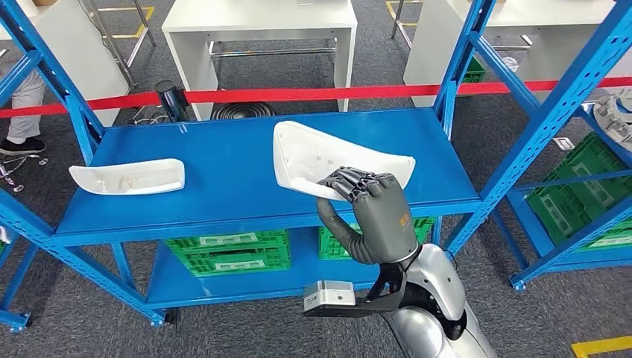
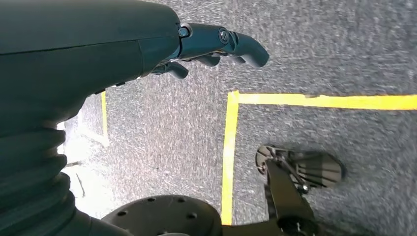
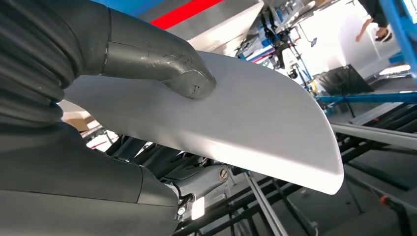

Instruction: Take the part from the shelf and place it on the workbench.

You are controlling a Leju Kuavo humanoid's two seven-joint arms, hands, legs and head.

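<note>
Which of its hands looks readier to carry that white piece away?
The right hand: it already grips the white curved plastic part above the blue shelf. The left hand hangs over the floor.

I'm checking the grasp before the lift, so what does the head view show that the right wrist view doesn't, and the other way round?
Head view alone: the blue shelf, a second white part lying on it at the left, and the green crates below. Right wrist view alone: the thumb pressed on the smooth face of the held white part, fingers underneath. Both: the right hand gripping that part.
</note>
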